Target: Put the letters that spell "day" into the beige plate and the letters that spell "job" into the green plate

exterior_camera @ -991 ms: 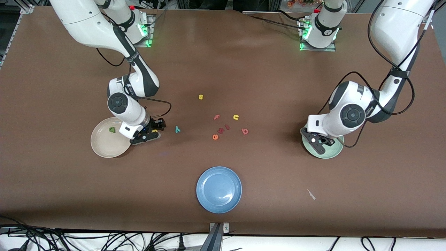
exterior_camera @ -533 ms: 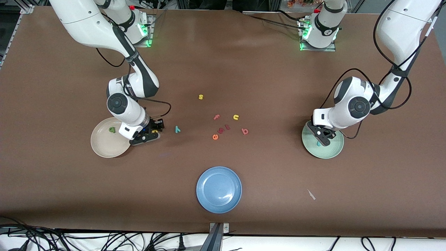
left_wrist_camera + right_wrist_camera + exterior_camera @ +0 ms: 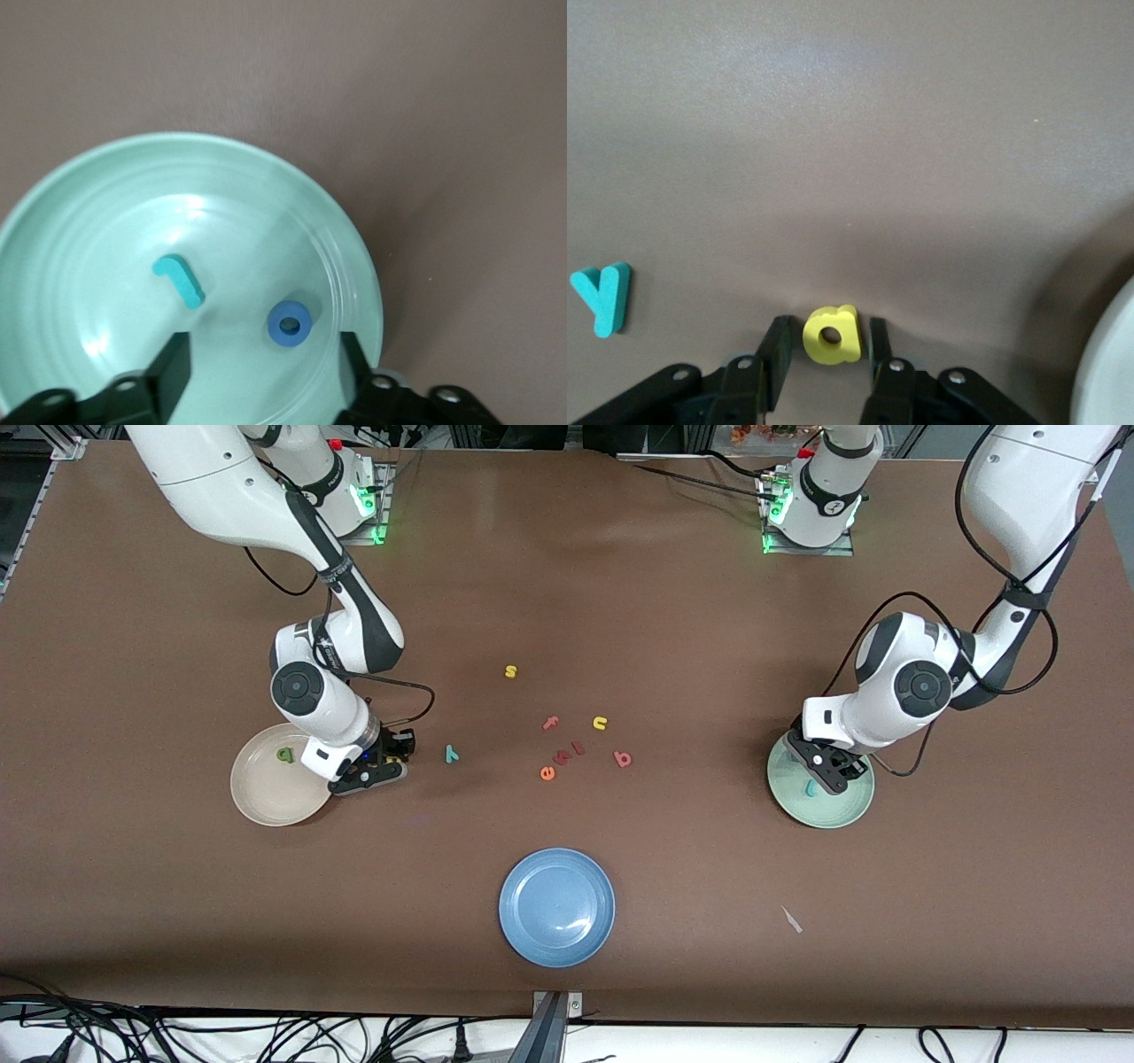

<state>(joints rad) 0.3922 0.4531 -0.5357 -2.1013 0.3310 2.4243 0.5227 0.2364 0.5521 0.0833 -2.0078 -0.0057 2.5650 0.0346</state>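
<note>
1. Mint-green is where the news is: the left gripper (image 3: 264,367) now stands over the green plate (image 3: 842,810) with its fingers spread wide and nothing between them. A second ago it was clamped and slightly higher over the plate. The dark blue o (image 3: 290,323) now lies in that plate next to the light blue j (image 3: 180,280), so we'd say the o has just been dropped off.

2. That leaves "job" one letter short. The pinkish-red b (image 3: 623,759) sits out on the bare table in the middle cluster, well apart from the green plate, toward the right arm's end from it. Our guess is the left arm goes there next.

3. At the right arm's end, the right gripper (image 3: 824,350) is down at the table just beside the beige plate (image 3: 266,802). Its fingers have drawn in around the yellow a (image 3: 831,336). They sit close on either side, but we can't tell if they're actually pinching it yet.

4. The green d (image 3: 284,755) is already in the beige plate. The teal y (image 3: 451,754) lies on the table near the right gripper, toward the middle.

5. So "day" stands at one in, one being grabbed, one waiting.

6. The blue plate (image 3: 557,906), nearer the front camera, holds nothing. We just ignore it.
</note>
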